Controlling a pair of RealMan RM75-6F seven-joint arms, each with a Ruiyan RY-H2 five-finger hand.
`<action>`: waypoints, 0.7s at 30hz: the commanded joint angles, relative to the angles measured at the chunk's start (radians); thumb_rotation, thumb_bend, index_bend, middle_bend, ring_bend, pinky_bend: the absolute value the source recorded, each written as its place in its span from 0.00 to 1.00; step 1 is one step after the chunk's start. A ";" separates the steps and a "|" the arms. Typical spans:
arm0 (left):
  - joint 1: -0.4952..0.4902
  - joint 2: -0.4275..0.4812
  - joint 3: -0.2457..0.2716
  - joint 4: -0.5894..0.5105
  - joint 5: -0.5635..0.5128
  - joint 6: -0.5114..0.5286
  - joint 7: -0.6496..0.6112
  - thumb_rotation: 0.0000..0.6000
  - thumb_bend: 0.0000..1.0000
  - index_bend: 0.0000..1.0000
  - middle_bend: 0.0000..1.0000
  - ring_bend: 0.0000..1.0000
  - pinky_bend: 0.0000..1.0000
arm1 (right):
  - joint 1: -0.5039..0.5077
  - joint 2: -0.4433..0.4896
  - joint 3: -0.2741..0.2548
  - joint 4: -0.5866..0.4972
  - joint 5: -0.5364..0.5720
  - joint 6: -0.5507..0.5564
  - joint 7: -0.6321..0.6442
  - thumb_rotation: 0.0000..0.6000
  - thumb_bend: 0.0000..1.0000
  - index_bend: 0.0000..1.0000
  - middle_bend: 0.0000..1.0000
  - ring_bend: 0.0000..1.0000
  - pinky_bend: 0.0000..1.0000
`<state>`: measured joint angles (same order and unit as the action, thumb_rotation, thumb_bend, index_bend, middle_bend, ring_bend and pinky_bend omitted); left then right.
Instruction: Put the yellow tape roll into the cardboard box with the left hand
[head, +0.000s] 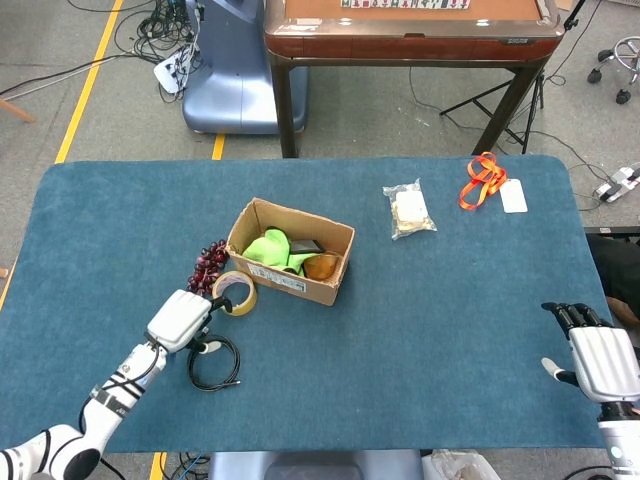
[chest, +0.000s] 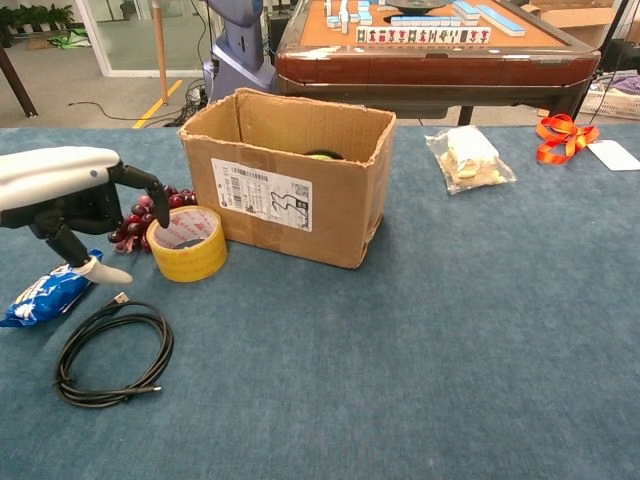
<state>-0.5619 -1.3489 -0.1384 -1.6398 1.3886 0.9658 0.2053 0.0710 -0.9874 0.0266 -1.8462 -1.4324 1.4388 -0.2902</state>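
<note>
The yellow tape roll (head: 238, 292) (chest: 188, 243) lies flat on the blue table beside the front left corner of the cardboard box (head: 290, 250) (chest: 290, 180). My left hand (head: 186, 317) (chest: 75, 205) hovers just left of the roll, fingers spread and curved toward it, holding nothing. Its fingertips (chest: 157, 205) reach the roll's near left rim; contact is unclear. The box is open on top, with green, dark and brown items inside. My right hand (head: 593, 355) hovers open at the table's right front edge, far from the box.
A bunch of dark grapes (head: 207, 265) lies behind the roll. A blue snack packet (chest: 50, 288) and a coiled black cable (head: 214, 361) lie under and in front of the left hand. A clear food bag (head: 408, 211) and orange lanyard (head: 483, 179) sit far right.
</note>
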 joint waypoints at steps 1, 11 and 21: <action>-0.034 -0.026 -0.017 0.010 -0.062 -0.040 0.050 1.00 0.13 0.38 1.00 1.00 1.00 | -0.001 0.002 0.001 0.000 -0.001 0.002 0.001 1.00 0.06 0.27 0.31 0.22 0.52; -0.066 -0.069 -0.019 0.061 -0.174 -0.055 0.099 1.00 0.15 0.38 1.00 1.00 1.00 | -0.009 0.018 0.002 -0.014 -0.019 0.019 0.017 1.00 0.08 0.28 0.31 0.22 0.52; -0.089 -0.106 -0.013 0.132 -0.219 -0.064 0.100 1.00 0.16 0.39 1.00 1.00 1.00 | -0.012 0.025 0.006 -0.017 -0.021 0.023 0.025 1.00 0.08 0.28 0.31 0.22 0.52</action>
<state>-0.6486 -1.4526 -0.1519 -1.5102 1.1721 0.9037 0.3063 0.0586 -0.9625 0.0327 -1.8637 -1.4537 1.4617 -0.2657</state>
